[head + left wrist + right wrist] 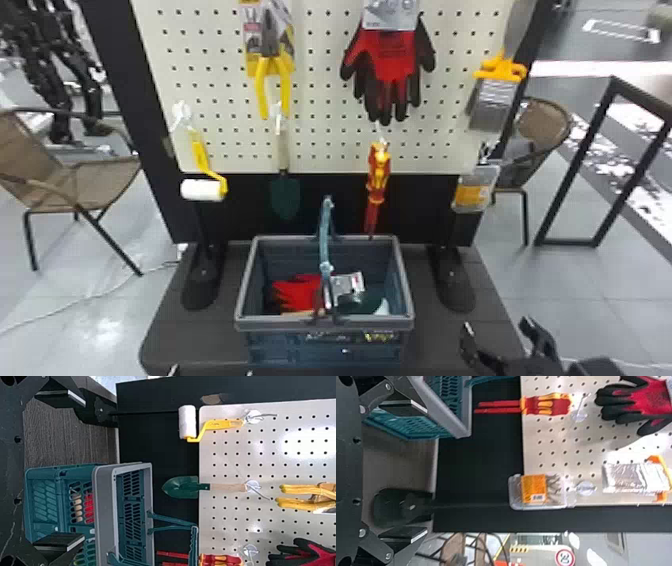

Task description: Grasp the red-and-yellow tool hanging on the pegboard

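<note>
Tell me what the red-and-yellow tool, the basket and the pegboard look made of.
The tool likely has a moulded plastic or rubber grip, glossy red and yellow; its red shaft looks coated. The basket looks like plastic, with a matte grey rim and slotted walls. The pegboard is a cream sheet with even holes and a slight sheen, either painted metal or hardboard; I cannot tell which.

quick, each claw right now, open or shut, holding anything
left claw: open, holding nothing
right claw: open, holding nothing
</note>
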`<act>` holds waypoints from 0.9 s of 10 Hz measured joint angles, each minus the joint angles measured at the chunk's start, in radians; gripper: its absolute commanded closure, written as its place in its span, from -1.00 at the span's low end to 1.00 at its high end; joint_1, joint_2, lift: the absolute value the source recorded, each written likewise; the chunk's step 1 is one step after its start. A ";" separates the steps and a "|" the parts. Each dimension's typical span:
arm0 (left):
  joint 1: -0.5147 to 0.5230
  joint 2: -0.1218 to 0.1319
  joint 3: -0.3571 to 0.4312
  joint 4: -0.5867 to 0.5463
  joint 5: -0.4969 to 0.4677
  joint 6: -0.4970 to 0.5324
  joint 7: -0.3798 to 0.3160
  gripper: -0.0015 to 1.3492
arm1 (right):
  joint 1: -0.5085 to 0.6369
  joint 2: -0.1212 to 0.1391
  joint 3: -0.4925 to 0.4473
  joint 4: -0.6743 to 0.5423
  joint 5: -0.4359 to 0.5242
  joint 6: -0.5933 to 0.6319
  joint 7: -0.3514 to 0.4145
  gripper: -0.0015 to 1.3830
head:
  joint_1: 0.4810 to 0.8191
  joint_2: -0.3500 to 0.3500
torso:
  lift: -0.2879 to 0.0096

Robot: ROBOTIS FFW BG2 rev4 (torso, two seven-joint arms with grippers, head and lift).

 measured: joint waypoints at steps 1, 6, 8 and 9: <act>-0.001 -0.001 0.000 0.001 0.000 0.000 0.000 -0.82 | -0.034 0.000 0.000 -0.018 -0.001 0.045 0.044 -0.66 | -0.60 0.00 | 0.26; -0.011 0.003 -0.003 0.003 -0.001 0.005 0.000 -0.82 | -0.249 0.019 0.047 -0.087 0.015 0.287 0.221 -0.66 | -0.60 0.00 | 0.26; -0.017 0.005 -0.005 0.006 0.000 0.006 -0.001 -0.82 | -0.338 0.031 0.093 -0.072 0.011 0.351 0.267 -0.66 | -0.60 0.00 | 0.26; -0.020 0.006 -0.006 0.008 0.001 0.006 -0.001 -0.82 | -0.378 0.037 0.114 -0.048 0.011 0.365 0.287 -0.66 | -0.60 0.00 | 0.26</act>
